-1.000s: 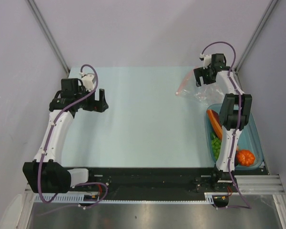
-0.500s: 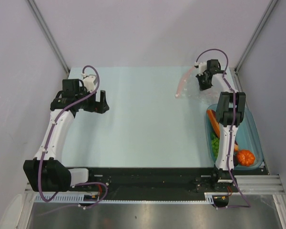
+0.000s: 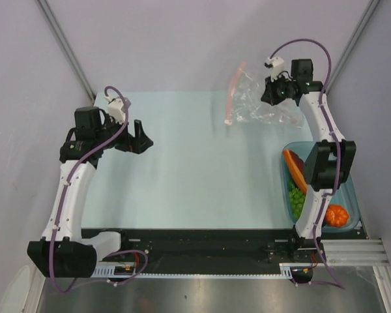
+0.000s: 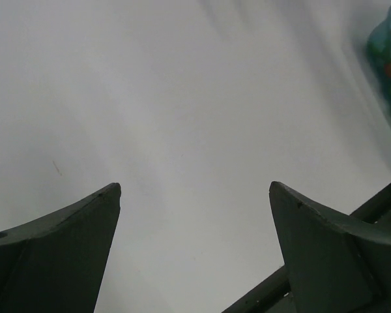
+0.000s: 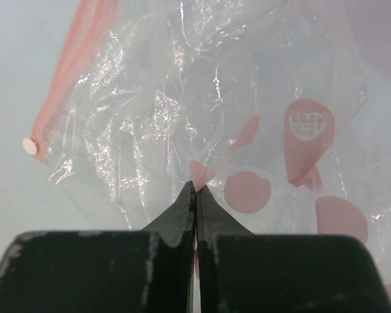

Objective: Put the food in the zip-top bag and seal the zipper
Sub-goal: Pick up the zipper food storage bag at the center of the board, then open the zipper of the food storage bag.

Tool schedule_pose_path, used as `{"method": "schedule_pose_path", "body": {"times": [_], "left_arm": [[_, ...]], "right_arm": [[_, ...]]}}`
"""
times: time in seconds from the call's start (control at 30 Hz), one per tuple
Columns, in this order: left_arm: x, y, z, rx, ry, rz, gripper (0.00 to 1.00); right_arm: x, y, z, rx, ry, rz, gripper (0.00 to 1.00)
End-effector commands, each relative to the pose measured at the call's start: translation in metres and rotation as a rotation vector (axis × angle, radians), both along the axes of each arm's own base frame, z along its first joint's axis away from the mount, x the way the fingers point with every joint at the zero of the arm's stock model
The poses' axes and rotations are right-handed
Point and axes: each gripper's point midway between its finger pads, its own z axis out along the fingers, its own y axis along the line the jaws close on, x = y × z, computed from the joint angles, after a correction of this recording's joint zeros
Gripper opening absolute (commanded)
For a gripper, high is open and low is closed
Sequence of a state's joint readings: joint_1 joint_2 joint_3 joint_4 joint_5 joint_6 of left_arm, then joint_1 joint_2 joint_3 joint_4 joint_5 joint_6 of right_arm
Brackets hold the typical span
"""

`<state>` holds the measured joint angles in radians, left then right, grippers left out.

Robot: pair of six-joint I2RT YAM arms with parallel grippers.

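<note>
A: Status of right gripper (image 3: 277,91)?
B: Clamped on a fold of the zip-top bag (image 3: 257,104). Seen from the wrist, fingertips (image 5: 179,215) pressed together with clear plastic pinched between.
A: Whereabouts of bag and zipper (image 3: 232,91)?
B: Held up over the far right corner of the table (image 3: 195,169), crumpled, hanging left of the gripper. Pink-red strip along the leftmost edge, near upright; cannot tell whether sealed.
A: And left gripper (image 3: 138,138)?
B: Spread wide, holding nothing, over the table's left part, well apart from the bag.
A: Contents of teal bowl (image 3: 348,186)?
B: Carrot (image 3: 293,168), green grape bunch (image 3: 295,199), orange-red round fruit (image 3: 335,215), all inside, near the right arm's base.
</note>
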<state>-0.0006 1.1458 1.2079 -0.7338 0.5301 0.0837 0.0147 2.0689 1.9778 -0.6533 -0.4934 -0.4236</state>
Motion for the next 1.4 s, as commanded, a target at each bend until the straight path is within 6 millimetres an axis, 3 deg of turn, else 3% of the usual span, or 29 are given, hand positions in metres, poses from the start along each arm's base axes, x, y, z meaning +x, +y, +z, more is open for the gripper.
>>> {"method": "schedule_pose_path", "body": {"times": [0.0,0.17,0.3,0.33,0.43,0.57,0.63,0.83,1.03,1.13,1.27,1.37], "left_arm": [[-0.006,-0.026,0.073,-0.156,-0.165,-0.078,0.99],[-0.024,-0.047,0.126,-0.293,-0.283,-0.174,0.93],[-0.036,-0.055,0.145,-0.351,-0.342,-0.201,0.86],[-0.036,-0.056,0.145,-0.35,-0.343,-0.2,0.86],[-0.037,-0.068,0.134,-0.339,-0.316,-0.213,0.83],[-0.028,-0.073,0.104,-0.293,-0.249,-0.187,0.73],[-0.023,-0.077,0.088,-0.266,-0.215,-0.18,0.71],[-0.011,-0.078,0.067,-0.238,-0.181,-0.149,0.65],[-0.008,-0.08,0.044,-0.238,-0.122,-0.142,0.58],[-0.014,-0.084,0.042,-0.262,-0.11,-0.169,0.58],[-0.034,-0.096,0.068,-0.362,-0.179,-0.253,0.63],[-0.04,-0.099,0.069,-0.409,-0.182,-0.262,0.64]], "right_arm": [[-0.055,0.074,0.095,0.148,-0.143,0.253,0.0],[-0.103,0.118,0.128,0.222,-0.159,0.354,0.0],[-0.128,0.143,0.135,0.235,-0.171,0.369,0.0],[-0.136,0.156,0.136,0.241,-0.178,0.395,0.0],[-0.152,0.169,0.132,0.232,-0.179,0.41,0.0],[-0.175,0.192,0.129,0.225,-0.17,0.465,0.0],[-0.183,0.197,0.128,0.227,-0.167,0.472,0.0],[-0.206,0.212,0.131,0.228,-0.168,0.533,0.0],[-0.214,0.217,0.134,0.244,-0.165,0.564,0.0],[-0.214,0.216,0.134,0.235,-0.171,0.565,0.0],[-0.21,0.215,0.128,0.211,-0.174,0.551,0.0],[-0.211,0.216,0.126,0.208,-0.173,0.557,0.0]]}}
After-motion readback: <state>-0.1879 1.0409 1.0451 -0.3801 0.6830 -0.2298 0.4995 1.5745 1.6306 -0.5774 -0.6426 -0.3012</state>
